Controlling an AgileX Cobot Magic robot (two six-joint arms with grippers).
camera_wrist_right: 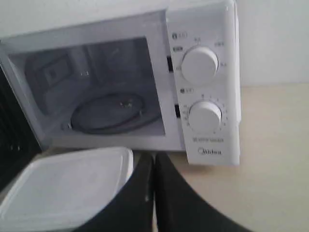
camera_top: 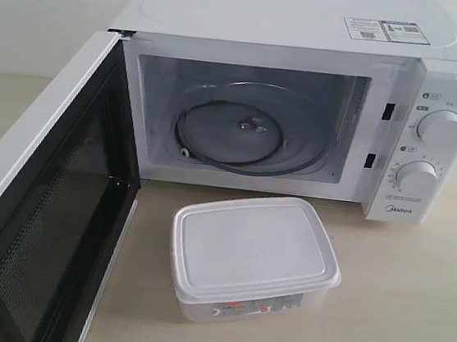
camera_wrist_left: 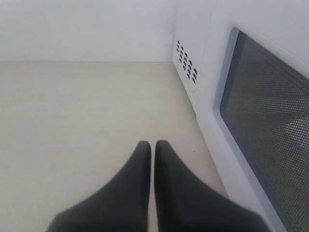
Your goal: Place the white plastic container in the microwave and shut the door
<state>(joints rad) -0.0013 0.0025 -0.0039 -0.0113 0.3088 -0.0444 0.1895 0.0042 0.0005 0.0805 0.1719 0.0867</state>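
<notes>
1 pale tabletop [camera_top: 409, 324] under microwave [camera_top: 271, 11], white wall [camera_top: 32, 8] behind

A pale, wood-grained table [camera_top: 411, 307] is carrying the microwave [camera_top: 271, 11] and the white plastic container [camera_top: 252, 252]. The container is sitting just beside the right gripper [camera_wrist_right: 153, 155], with the microwave standing beyond its tips. Bare tabletop is stretching ahead of the left gripper [camera_wrist_left: 153, 143], which is perhaps hovering above it.

The microwave [camera_top: 311, 24] is being shown in white, the window [camera_top: 35, 240] of the door [camera_top: 15, 155] as dark dotted mesh. The container [camera_top: 252, 252] is being shown translucent white, its label [camera_top: 250, 310] red-and-white, the surface [camera_top: 409, 324] pale beige, the left end effector [camera_wrist_left: 152, 145] and right end effector [camera_wrist_right: 153, 157] black.
</notes>
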